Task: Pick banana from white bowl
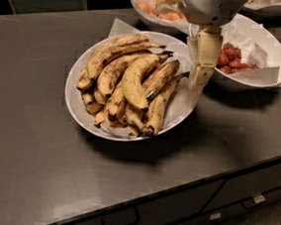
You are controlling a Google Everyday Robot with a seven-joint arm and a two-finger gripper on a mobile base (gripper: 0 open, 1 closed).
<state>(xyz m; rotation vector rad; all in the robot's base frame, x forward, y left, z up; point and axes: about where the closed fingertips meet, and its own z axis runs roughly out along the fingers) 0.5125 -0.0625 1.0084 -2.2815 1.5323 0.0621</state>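
Note:
The white bowl [79,109] is a wide, shallow, paper-lined dish in the middle of the dark counter, heaped with several speckled bananas. The banana [160,104] is long, curved, dull yellow with brown streaks. It lies along the right side of the heap, and its dark stem points up and right beside a similar one. A plumper, brighter banana [133,80] lies in the middle of the heap. My gripper [203,58] hangs cream-coloured from above over the bowl's right rim, just right of that dark stem, and holds nothing I can see.
A deeper white bowl with red fruit [235,58] stands right of the gripper, close behind it. Another white bowl with orange fruit [155,9] stands at the back. The counter's front edge with drawers [120,219] runs along the bottom right.

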